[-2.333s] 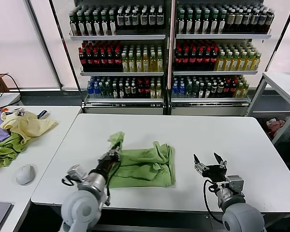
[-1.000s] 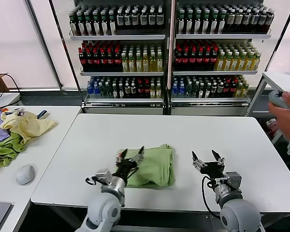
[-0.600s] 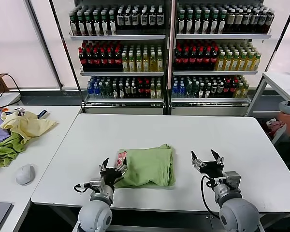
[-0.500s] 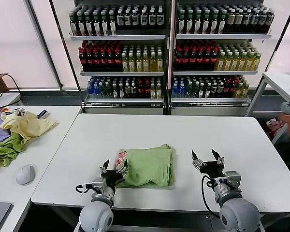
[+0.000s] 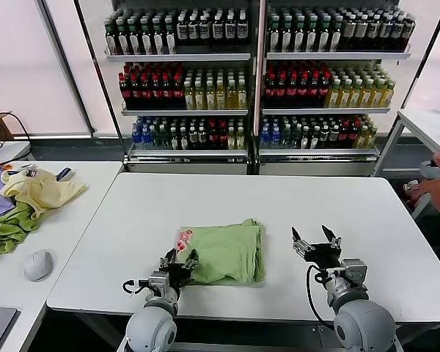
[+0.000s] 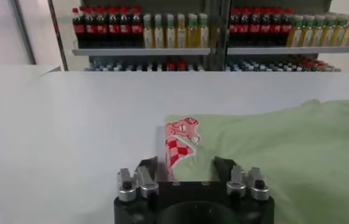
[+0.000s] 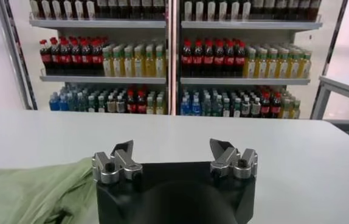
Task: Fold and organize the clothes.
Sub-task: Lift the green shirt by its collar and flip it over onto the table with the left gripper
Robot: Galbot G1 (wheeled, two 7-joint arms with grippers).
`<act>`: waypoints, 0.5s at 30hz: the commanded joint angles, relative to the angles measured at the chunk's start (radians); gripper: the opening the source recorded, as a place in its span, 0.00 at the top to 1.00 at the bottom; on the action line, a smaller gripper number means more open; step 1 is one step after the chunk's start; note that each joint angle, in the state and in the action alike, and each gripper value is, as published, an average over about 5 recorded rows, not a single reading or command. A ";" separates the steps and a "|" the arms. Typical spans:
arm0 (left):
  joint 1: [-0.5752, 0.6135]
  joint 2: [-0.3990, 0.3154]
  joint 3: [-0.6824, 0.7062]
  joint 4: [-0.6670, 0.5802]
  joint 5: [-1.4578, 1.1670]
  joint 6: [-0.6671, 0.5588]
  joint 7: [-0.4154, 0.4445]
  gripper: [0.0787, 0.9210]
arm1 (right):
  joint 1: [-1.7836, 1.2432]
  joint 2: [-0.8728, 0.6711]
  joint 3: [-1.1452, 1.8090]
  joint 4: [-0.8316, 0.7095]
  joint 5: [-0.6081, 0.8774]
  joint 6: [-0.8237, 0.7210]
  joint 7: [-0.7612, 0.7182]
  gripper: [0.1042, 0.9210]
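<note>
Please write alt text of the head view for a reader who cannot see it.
A folded light green polo shirt lies on a white table, its red-and-white graphic showing. The left gripper is at its near-left corner and the right gripper to its right, both open and empty.

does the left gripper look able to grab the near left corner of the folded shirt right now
Probably yes: the left gripper sits open right at the polo shirt edge by the red graphic, with nothing between them.
</note>
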 commanded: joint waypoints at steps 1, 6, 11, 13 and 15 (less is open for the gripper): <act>-0.002 0.003 -0.013 0.013 -0.112 0.054 -0.002 0.43 | -0.001 0.001 0.001 0.003 0.000 0.000 0.000 0.12; -0.006 0.006 -0.062 -0.004 -0.281 0.045 -0.001 0.59 | -0.003 0.004 0.000 0.005 -0.001 0.000 0.001 0.12; -0.006 0.017 -0.160 -0.051 -0.440 0.015 -0.009 0.77 | -0.003 0.004 -0.003 0.009 0.000 0.000 0.001 0.12; -0.004 0.030 -0.220 -0.080 -0.486 0.009 -0.009 0.84 | -0.002 0.003 -0.004 0.010 0.000 0.000 0.001 0.12; 0.002 0.049 -0.283 -0.110 -0.535 0.009 -0.008 0.90 | 0.000 0.002 -0.005 0.011 0.002 0.000 0.001 0.12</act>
